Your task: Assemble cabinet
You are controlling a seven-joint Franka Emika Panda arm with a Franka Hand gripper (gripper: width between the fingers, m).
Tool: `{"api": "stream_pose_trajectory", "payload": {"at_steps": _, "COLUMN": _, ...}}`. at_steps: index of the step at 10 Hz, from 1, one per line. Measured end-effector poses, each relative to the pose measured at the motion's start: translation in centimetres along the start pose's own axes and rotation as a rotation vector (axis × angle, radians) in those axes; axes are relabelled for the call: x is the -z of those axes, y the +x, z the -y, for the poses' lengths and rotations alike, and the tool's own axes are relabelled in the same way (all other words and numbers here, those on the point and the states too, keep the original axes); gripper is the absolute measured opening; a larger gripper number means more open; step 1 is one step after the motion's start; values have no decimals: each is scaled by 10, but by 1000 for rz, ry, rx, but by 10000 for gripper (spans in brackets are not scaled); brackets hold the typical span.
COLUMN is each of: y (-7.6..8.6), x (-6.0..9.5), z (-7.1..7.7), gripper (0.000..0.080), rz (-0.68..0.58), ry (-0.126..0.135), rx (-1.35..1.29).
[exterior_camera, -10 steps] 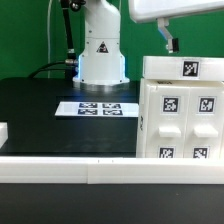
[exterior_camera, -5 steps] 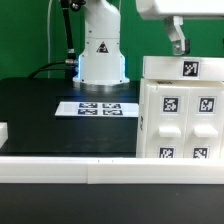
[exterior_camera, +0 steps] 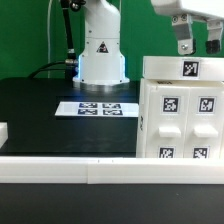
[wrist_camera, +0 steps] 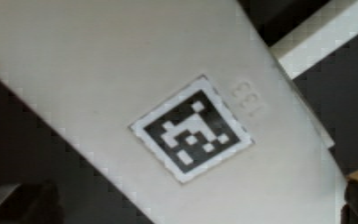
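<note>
One cabinet (exterior_camera: 182,108) upright; four-tag face toward camera; end effector (exterior_camera: 198,42) above

Open tabletop (exterior_camera: 40,100) beside the cabinet (exterior_camera: 180,110)

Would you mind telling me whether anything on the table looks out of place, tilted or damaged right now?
Nothing stands out. The cabinet stands upright and looks intact, the marker board lies flat on the table, and the hand hovers just above the cabinet, apart from it.
</note>
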State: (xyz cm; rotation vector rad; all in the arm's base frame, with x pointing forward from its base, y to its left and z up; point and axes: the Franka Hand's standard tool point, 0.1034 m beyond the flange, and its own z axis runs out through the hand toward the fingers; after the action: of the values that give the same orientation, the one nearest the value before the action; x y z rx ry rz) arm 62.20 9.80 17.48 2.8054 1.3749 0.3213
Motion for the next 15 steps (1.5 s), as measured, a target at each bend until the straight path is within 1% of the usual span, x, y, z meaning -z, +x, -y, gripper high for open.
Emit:
{"api": "stream_pose_trajectory", "payload": {"at_steps": 1, "y": -2, "x": -3, "z": 1, "gripper": 797, "rz": 13, "ry": -3, "rx": 106}}
{"api": "stream_pose_trajectory", "payload": {"at_steps": 2, "y": -2, "x": -6, "z": 3, "gripper": 797, "rz": 13, "ry": -12, "rx": 166}}
{"api": "stream_pose_trajectory", "payload": {"at_steps": 3, "y": -5, "x": -10, "z": 6, "gripper": 797, "rz": 10, "ry": -26, "rx": 267}}
{"api": "stream_pose_trajectory", "payload": {"at_steps": 4, "y": -9, "x": -12, "z": 7, "gripper": 797, "rz": 20, "ry": -24, "rx": 321}}
{"api": "stream_pose_trajectory", "payload": {"at_steps": 5, "y": -10, "x": -12, "z": 5, "gripper": 797, "rz": 24, "ry": -27, "rx": 346}}
{"api": "stream_pose_trajectory", "payload": {"at_steps": 6, "y": -14, "x": -12, "z": 1, "gripper": 797, "rz": 42, "ry": -34, "rx": 455}}
{"api": "stream_pose_trajectory", "payload": {"at_steps": 9, "y": -16, "x": -12, "z": -1, "gripper": 786, "rz": 46, "ry": -41, "rx": 440}}
{"api": "stream_pose_trajectory", "payload": {"at_steps": 10, "y": -17, "x": -12, "z": -2, "gripper": 617, "rz": 46, "ry": -41, "rx": 438}}
{"api": "stream_pose_trajectory", "payload": {"at_steps": 11, "y": -17, "x": -12, "z": -2, "gripper": 556, "rz": 46, "ry": -41, "rx": 437}}
{"api": "stream_pose_trajectory", "payload": {"at_steps": 15, "y": -18, "x": -12, "z": -2, "gripper": 556, "rz": 45, "ry": -42, "rx": 383}}
